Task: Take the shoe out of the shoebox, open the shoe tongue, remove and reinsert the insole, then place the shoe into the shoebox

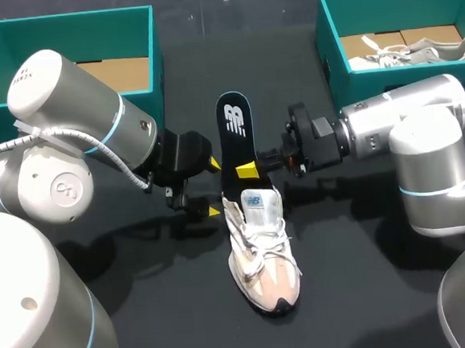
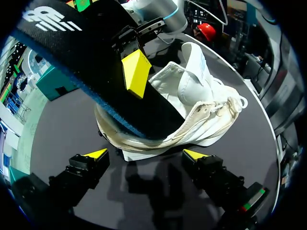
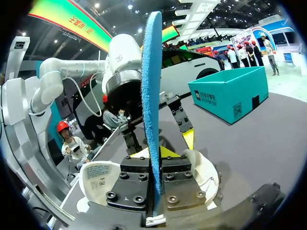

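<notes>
Right pincer (image 1: 248,170) clenched on the insole (image 1: 235,129) at mid-length, one pad per face. The insole's lower end sits in the mouth of the shoe (image 1: 263,256). We judge the insole light, thin and floppy, so hold it near the middle.

Left pincer (image 1: 213,188) released, fingers apart, just beside the heel. Shoe lies on the counter (image 1: 362,285). Upper looks soft, so steady it by the heel collar.

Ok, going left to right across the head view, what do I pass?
Left teal cardboard shoebox → left tool, open → black insole → right tool, gripping that insole → right teal cardboard shoebox holding a white sneaker.
</notes>
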{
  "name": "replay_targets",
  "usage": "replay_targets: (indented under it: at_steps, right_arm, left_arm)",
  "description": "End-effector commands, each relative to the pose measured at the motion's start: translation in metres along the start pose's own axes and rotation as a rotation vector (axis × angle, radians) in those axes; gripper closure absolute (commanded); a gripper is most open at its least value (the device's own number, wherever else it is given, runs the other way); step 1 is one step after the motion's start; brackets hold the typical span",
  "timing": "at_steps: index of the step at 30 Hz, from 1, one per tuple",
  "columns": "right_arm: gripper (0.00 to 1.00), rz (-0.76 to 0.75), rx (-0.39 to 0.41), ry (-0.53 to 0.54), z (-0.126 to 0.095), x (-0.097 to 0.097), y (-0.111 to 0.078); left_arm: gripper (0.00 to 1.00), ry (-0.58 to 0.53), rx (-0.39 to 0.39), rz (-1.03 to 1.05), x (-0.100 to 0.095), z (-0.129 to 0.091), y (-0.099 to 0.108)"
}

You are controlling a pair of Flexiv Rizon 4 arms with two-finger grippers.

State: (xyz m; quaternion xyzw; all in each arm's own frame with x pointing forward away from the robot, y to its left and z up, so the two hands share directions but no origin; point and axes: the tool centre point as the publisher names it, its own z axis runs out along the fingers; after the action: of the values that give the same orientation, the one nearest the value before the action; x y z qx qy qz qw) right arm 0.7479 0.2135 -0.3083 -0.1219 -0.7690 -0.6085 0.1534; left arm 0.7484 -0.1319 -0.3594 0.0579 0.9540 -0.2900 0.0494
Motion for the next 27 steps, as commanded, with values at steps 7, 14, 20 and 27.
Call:
replay_targets:
  at_steps: [7,14,20,27]
  right_arm:
    - [1.00,0.054,0.023,-0.056,0.000,0.009,-0.028]
    - [1.00,0.101,0.048,-0.063,-0.001,0.009,-0.041]
    - [0.71,0.083,0.019,-0.050,-0.005,0.012,-0.034]
    - [0.64,0.036,0.016,-0.015,-0.005,0.010,-0.016]
  left_arm:
    - [0.00,-0.001,-0.001,0.001,0.000,0.001,0.000]
    - [0.00,-0.001,-0.001,0.001,0.000,0.001,0.000]
    - [0.00,-0.001,-0.001,0.001,0.000,0.001,0.000]
    - [0.00,-0.001,-0.001,0.001,0.000,0.001,0.000]
